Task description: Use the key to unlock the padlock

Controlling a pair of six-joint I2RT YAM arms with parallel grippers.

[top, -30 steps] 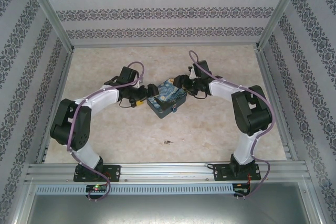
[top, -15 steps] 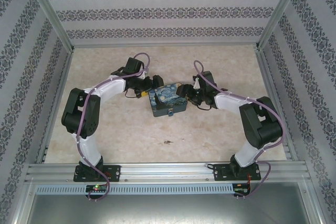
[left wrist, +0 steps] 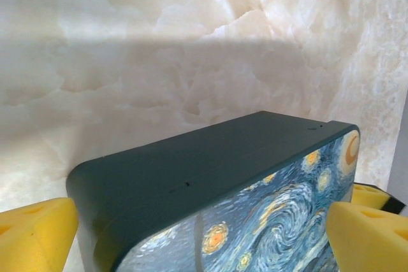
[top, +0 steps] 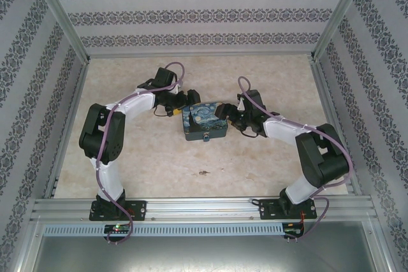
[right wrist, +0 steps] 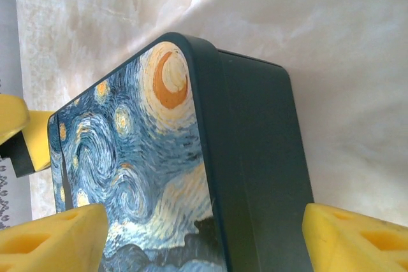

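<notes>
This is a robotics test cell in a lab, not a lived-in room. A marble-look tabletop sits boxed in by bare aluminium posts and flat panels papered with a repeating ornamental stripe at 12, 9 and 3 o'clock, like a staged backdrop. At 6 o'clock an extruded aluminium rail carries the bolted bases of the left arm and the right arm, both trailing purple cables. Just beyond it at 6 o'clock runs a slotted cable duct, with small lit indicator lights near each base.
</notes>
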